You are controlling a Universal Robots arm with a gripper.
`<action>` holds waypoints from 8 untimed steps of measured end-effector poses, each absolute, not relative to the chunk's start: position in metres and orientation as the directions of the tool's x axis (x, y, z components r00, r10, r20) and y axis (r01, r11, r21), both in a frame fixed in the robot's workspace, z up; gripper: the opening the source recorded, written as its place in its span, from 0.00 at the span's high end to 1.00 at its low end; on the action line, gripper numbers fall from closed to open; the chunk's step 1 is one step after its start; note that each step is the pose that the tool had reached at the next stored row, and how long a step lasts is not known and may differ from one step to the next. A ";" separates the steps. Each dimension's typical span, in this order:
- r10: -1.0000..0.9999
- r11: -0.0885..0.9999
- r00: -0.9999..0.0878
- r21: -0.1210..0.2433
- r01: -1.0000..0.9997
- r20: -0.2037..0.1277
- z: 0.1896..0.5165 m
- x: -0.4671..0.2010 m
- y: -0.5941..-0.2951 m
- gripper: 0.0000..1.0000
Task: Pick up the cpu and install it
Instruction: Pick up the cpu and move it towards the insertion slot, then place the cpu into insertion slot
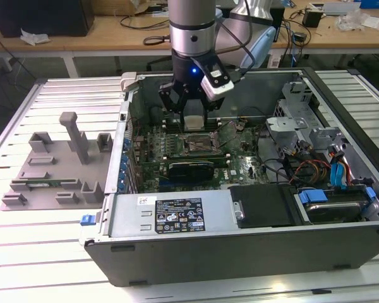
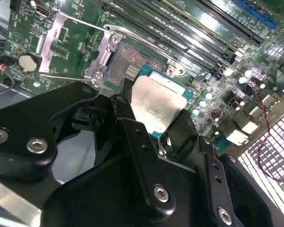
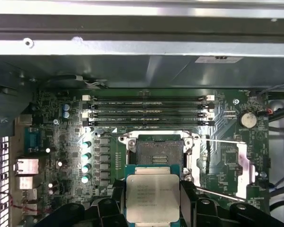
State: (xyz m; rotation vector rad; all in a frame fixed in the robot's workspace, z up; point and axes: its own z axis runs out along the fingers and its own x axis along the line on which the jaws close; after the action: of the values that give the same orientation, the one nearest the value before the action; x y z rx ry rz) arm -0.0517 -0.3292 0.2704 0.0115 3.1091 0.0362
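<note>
The cpu (image 1: 194,120), a thin square chip with a silvery top and green rim, hangs between the black fingers of my gripper (image 1: 193,120), which is shut on it over the motherboard inside the grey case (image 1: 240,243). In the first wrist view the cpu (image 3: 152,196) sits just short of the dark open socket (image 3: 158,149), held a little above the board. In the second wrist view the cpu (image 2: 156,101) is clamped between two fingers (image 2: 124,109) and partly overlaps the socket (image 2: 125,66).
The socket's metal load plate (image 3: 227,165) lies swung open beside it. Memory slots (image 3: 149,111) run along the far side of the socket. A long black card (image 1: 191,169), the power supply (image 1: 170,214) and loose cables (image 1: 316,170) crowd the case. A grey fixture tray (image 1: 57,164) lies outside it.
</note>
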 end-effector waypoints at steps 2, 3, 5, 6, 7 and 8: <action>0.008 1.000 -0.999 0.023 0.007 -0.032 0.267 -0.052 -0.329 0.45; 0.008 1.000 -0.999 0.023 0.007 -0.032 0.267 -0.052 -0.329 0.45; 0.008 1.000 -0.999 0.023 0.007 -0.032 0.267 -0.052 -0.329 0.45; 0.008 1.000 -0.999 0.023 0.007 -0.032 0.267 -0.052 -0.329 0.45; 0.008 1.000 -0.999 0.023 0.007 -0.032 0.267 -0.052 -0.329 0.45; 0.008 1.000 -0.999 0.023 0.007 -0.032 0.267 -0.052 -0.329 0.45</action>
State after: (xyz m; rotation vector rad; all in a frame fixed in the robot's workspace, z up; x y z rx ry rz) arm -0.0517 -0.3292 0.2667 0.0115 3.1092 0.0356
